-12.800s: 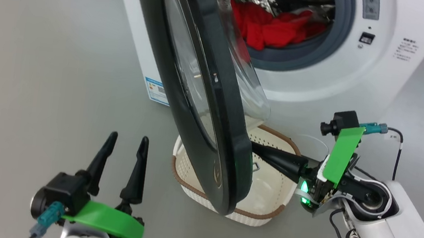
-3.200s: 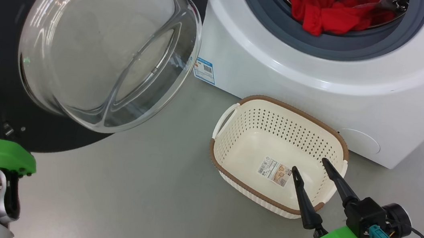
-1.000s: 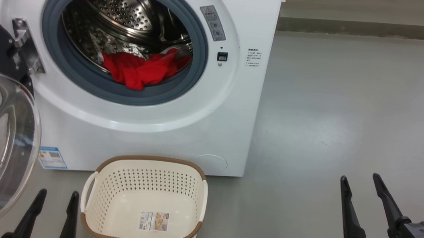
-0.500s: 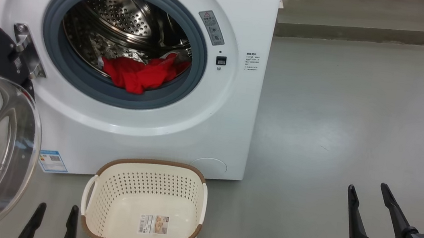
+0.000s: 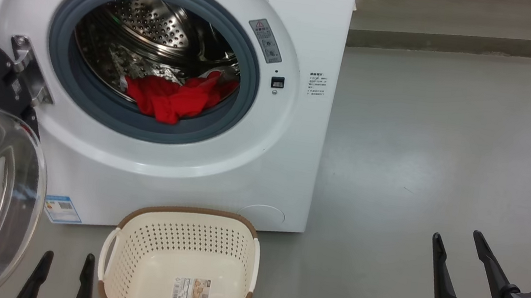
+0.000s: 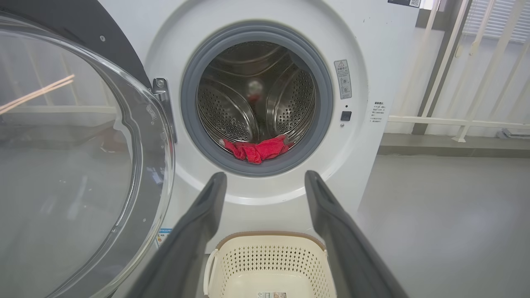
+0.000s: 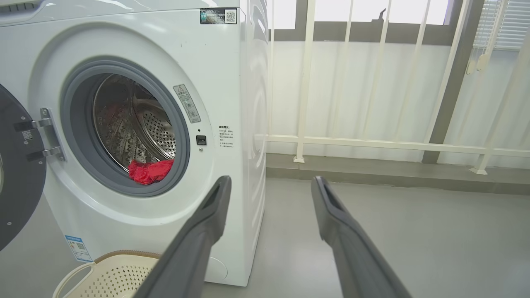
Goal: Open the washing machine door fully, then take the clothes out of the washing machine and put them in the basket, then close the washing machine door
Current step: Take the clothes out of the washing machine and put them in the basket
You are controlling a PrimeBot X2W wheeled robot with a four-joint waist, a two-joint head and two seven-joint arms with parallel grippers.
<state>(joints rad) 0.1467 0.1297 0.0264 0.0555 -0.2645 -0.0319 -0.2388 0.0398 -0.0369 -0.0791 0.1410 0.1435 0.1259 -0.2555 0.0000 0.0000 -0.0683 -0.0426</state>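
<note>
Grey smooth floor [image 5: 424,138] with a slight sheen and pale patches of light across it. One small dark mark [image 5: 408,190] out in the wide stretch. White washing machine [image 5: 297,137] stands square on the floor, at the left of the head view, base flat down. Cream perforated basket [image 5: 189,209] with a brown rim sits upright on the floor just in front of the machine's base, below the round opening. Can't tell if it touches the machine front. At the far edge the floor meets a low raised grey ledge [image 7: 372,174] running along the wall. White railing posts [image 7: 299,158] stand on that ledge, behind and to the right of the machine.
</note>
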